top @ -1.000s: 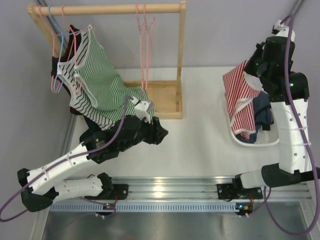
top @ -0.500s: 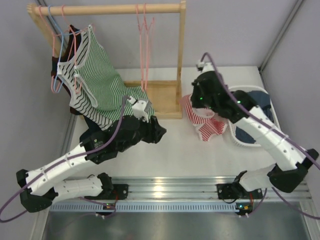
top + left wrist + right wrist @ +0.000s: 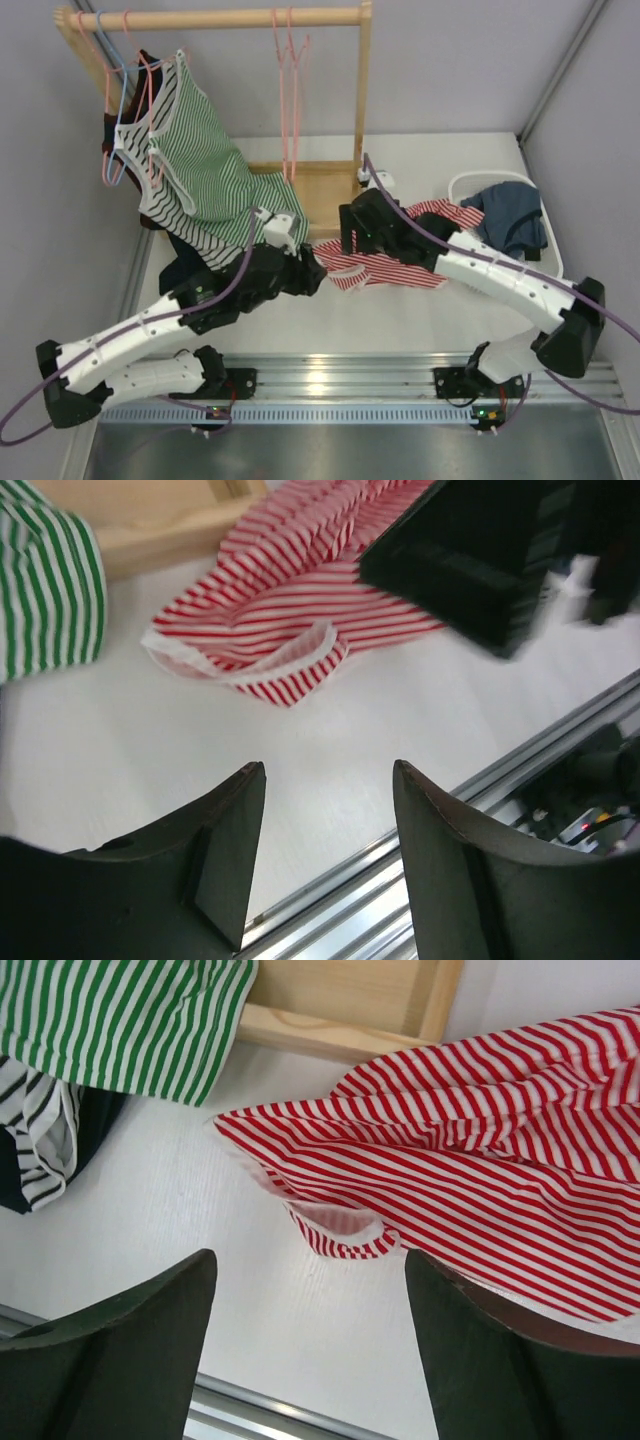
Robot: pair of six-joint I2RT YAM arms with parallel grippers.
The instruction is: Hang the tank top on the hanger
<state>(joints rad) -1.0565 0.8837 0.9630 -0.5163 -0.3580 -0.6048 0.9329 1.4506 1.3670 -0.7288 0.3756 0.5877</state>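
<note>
The red-and-white striped tank top (image 3: 410,265) lies crumpled on the white table, between the wooden rack base and the basket. In the right wrist view, the tank top (image 3: 480,1160) has an armhole loop just ahead of my fingers. My right gripper (image 3: 348,238) hovers over its left end, and in its wrist view the gripper (image 3: 310,1258) is open with nothing between the fingers. My left gripper (image 3: 312,272) is open just left of the cloth, and its own view (image 3: 328,770) looks at the tank top (image 3: 290,610). Pink hangers (image 3: 290,100) hang empty on the rail.
A green-and-white striped top (image 3: 190,170) hangs on the rack's left side over dark clothes. The wooden rack base (image 3: 325,190) stands behind the tank top. A white basket (image 3: 468,182) at the right holds a dark blue garment (image 3: 510,215). A metal rail (image 3: 330,375) runs along the near edge.
My right arm swung from above the basket to the table's middle with the tank top, laid it down and opened. The left gripper shifted slightly toward the cloth.
</note>
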